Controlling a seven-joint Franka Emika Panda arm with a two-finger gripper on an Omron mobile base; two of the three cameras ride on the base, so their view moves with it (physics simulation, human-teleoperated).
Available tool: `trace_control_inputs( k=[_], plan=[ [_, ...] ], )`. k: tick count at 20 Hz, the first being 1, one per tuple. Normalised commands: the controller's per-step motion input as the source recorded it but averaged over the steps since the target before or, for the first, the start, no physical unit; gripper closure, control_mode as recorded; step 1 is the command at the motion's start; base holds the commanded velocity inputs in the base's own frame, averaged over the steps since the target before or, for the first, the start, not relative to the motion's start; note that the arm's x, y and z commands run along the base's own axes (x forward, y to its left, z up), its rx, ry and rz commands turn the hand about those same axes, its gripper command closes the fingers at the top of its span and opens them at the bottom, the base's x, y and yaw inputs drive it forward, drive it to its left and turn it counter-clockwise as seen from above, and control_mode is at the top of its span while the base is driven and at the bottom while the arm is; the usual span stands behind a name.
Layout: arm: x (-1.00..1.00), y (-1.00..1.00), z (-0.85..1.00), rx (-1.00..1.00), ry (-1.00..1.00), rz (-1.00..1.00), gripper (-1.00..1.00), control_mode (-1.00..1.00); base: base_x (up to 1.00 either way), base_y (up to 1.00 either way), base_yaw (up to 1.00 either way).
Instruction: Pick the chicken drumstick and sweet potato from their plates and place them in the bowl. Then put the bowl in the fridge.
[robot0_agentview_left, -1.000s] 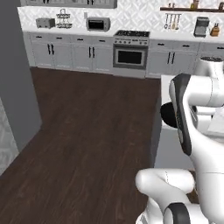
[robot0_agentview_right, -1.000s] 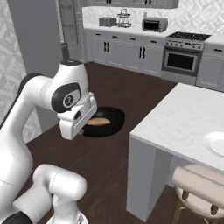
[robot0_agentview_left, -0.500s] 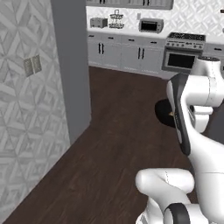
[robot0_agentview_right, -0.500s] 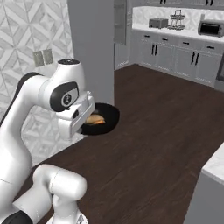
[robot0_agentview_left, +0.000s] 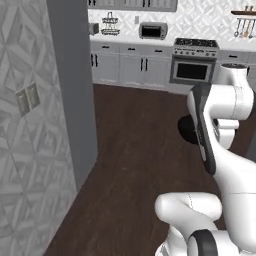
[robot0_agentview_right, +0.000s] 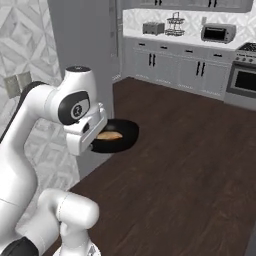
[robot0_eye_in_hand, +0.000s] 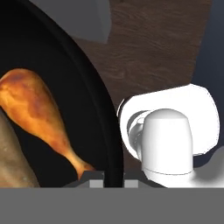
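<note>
The glossy black bowl (robot0_agentview_right: 122, 137) hangs in the air over the dark floor, held at its near rim. My gripper (robot0_eye_in_hand: 110, 183) is shut on that rim (robot0_eye_in_hand: 97, 103). Inside the bowl lies the orange-brown chicken drumstick (robot0_eye_in_hand: 37, 116), bone end toward the fingers. Beside it lies the dull brown sweet potato (robot0_eye_in_hand: 11, 159). From the right base view the food (robot0_agentview_right: 109, 135) shows as a tan patch in the bowl. In the left base view the bowl (robot0_agentview_left: 187, 130) peeks out dark behind my arm. The tall grey fridge (robot0_agentview_right: 85, 45) stands just behind the bowl, its side (robot0_agentview_left: 70, 85) facing me. The plates are out of view.
A patterned grey wall (robot0_agentview_left: 25, 150) with a switch plate (robot0_agentview_left: 27, 97) runs along the left. White cabinets with an oven (robot0_agentview_left: 192, 70), a microwave (robot0_agentview_right: 217, 33) and a toaster (robot0_agentview_right: 152, 28) line the back. Dark wooden floor (robot0_agentview_right: 190, 165) lies open to the right.
The whole picture has swung as the base turned left: the grey fridge and patterned wall have come in and the white counter has gone. The bowl stays in my grip.
</note>
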Motion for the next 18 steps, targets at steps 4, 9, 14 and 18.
trace_control_inputs(
  k=[4, 9, 14, 18],
  plan=[
    [0.00, 0.00, 0.00, 0.00, 0.00, 0.00, 1.00, 1.00, 1.00, 0.34, -0.37],
    [0.00, 0.00, 0.00, 0.00, 0.00, 0.00, 1.00, 1.00, 1.00, 0.10, -0.43],
    [0.00, 0.00, 0.00, 0.00, 0.00, 0.00, 1.00, 1.00, 1.00, 0.03, -0.35],
    [0.00, 0.00, 0.00, 0.00, 0.00, 0.00, 1.00, 1.00, 1.00, 0.16, -0.11]
  ],
)
